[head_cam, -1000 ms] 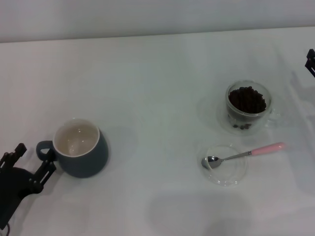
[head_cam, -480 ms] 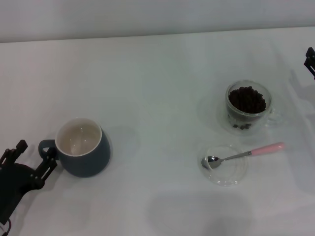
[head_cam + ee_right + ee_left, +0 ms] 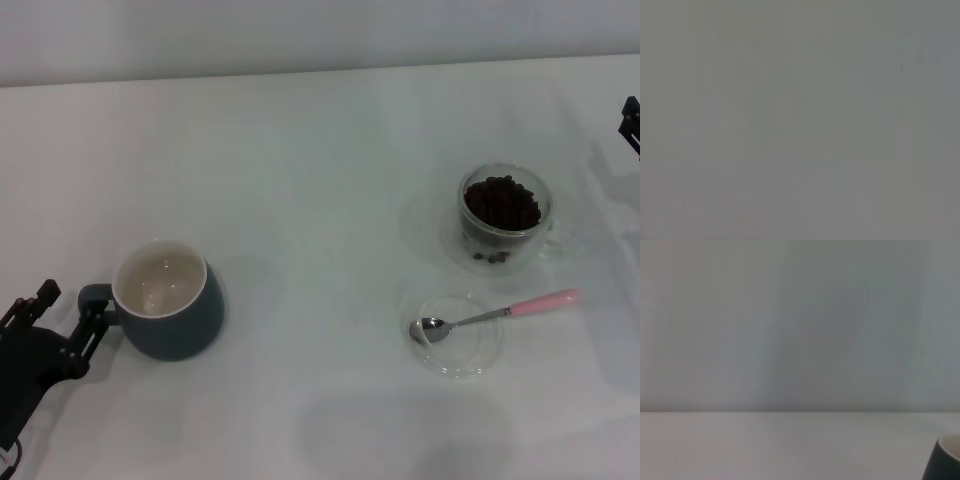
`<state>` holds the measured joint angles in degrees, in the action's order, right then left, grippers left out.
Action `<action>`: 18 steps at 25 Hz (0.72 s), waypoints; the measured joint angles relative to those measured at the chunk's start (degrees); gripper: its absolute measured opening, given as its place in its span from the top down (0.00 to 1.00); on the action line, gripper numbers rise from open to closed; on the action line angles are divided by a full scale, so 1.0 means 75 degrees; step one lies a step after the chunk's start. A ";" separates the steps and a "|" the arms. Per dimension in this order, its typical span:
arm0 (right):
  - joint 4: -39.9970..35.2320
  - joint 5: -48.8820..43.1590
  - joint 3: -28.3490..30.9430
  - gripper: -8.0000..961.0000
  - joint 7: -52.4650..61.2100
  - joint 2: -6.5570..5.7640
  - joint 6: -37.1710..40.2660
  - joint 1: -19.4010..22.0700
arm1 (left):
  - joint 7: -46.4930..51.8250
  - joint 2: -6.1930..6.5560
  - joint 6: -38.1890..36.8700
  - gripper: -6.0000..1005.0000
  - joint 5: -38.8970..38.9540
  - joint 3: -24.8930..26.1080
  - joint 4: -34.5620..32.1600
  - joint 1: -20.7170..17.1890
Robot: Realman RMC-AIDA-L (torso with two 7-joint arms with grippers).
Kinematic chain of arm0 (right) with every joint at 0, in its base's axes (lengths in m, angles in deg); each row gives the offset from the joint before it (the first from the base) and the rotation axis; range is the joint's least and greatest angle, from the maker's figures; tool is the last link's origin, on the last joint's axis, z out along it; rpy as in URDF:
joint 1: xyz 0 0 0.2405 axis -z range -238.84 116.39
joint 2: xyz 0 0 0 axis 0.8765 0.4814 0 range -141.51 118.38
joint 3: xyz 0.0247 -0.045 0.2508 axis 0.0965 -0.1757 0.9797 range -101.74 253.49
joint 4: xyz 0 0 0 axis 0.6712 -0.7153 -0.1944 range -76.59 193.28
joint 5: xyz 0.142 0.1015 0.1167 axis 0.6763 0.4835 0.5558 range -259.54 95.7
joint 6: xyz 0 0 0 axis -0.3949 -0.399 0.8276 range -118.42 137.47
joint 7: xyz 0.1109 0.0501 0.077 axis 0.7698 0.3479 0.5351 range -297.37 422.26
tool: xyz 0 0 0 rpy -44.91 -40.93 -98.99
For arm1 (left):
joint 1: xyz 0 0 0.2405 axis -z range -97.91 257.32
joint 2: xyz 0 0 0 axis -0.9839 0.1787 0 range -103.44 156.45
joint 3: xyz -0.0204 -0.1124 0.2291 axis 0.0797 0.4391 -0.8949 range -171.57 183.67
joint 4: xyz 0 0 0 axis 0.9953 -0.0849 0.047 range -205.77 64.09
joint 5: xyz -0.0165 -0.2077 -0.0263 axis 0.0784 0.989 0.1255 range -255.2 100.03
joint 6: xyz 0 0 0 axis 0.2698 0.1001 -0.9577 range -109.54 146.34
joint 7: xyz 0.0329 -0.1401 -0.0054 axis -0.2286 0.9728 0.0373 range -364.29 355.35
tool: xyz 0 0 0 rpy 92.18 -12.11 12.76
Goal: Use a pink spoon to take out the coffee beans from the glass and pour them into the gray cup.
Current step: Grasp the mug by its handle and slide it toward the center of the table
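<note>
The gray cup [image 3: 168,300] stands at the left of the white table [image 3: 300,180], its cream inside empty and its handle toward my left gripper [image 3: 62,310]. That gripper is open, low at the left, just beside the handle and holding nothing. A sliver of the cup shows in the left wrist view [image 3: 946,461]. The glass [image 3: 505,215] at the right holds a heap of coffee beans [image 3: 502,202]. The pink spoon [image 3: 500,314] lies in front of it, its metal bowl resting in a shallow clear dish [image 3: 460,350]. My right gripper [image 3: 630,122] is parked at the far right edge.
A few beans lie at the bottom of the glass's outer wall. The right wrist view shows only plain grey. A pale wall runs behind the table's far edge [image 3: 790,411].
My left gripper has shifted slightly, staying beside the cup's handle. The gray cup sits slightly farther right than a second ago. Nothing else moved.
</note>
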<state>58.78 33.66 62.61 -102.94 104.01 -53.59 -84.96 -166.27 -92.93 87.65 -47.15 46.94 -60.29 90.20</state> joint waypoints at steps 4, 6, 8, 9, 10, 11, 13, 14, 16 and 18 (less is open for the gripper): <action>-0.0010 0.0000 -0.0001 0.11 -0.0002 0.0000 0.0015 -0.0002 | 0.0030 0.0000 -0.0007 0.39 0.0091 0.0009 0.0000 0.0034; -0.0012 0.0000 0.0000 0.11 -0.0003 0.0000 0.0022 -0.0006 | 0.0033 0.0000 -0.0011 0.43 0.0094 0.0014 0.0003 0.0068; -0.0012 0.0000 0.0000 0.11 -0.0004 0.0000 0.0026 -0.0009 | 0.0033 0.0000 -0.0011 0.47 0.0094 0.0019 0.0005 0.0101; -0.0012 0.0000 0.0000 0.11 -0.0004 0.0000 0.0026 -0.0010 | 0.0034 0.0000 -0.0011 0.49 0.0093 0.0017 0.0006 0.0110; -0.0013 0.0000 0.0000 0.11 -0.0004 0.0000 0.0026 -0.0011 | 0.0034 0.0001 -0.0008 0.51 0.0090 0.0012 0.0006 0.0118; -0.0013 0.0000 0.0000 0.11 -0.0004 0.0000 0.0026 -0.0011 | 0.0034 0.0004 -0.0001 0.57 0.0084 0.0003 0.0006 0.0124; -0.0016 0.0000 -0.0001 0.11 -0.0004 0.0001 0.0026 -0.0012 | 0.0035 0.0010 0.0017 0.71 0.0083 -0.0003 0.0008 0.0143; -0.0017 0.0000 -0.0001 0.11 -0.0004 0.0000 0.0026 -0.0012 | 0.0036 0.0013 0.0016 0.73 0.0084 -0.0003 0.0009 0.0160; -0.0016 0.0000 -0.0001 0.11 -0.0004 0.0000 0.0026 -0.0012 | 0.0037 0.0014 0.0011 0.77 0.0085 -0.0003 0.0009 0.0168; -0.0015 0.0000 -0.0001 0.11 -0.0005 0.0000 0.0026 -0.0012 | 0.0039 0.0013 -0.0004 0.81 0.0078 -0.0011 0.0011 0.0215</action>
<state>58.67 33.66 62.61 -102.97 104.01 -53.40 -85.04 -165.98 -92.83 87.62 -46.57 46.86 -60.21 91.81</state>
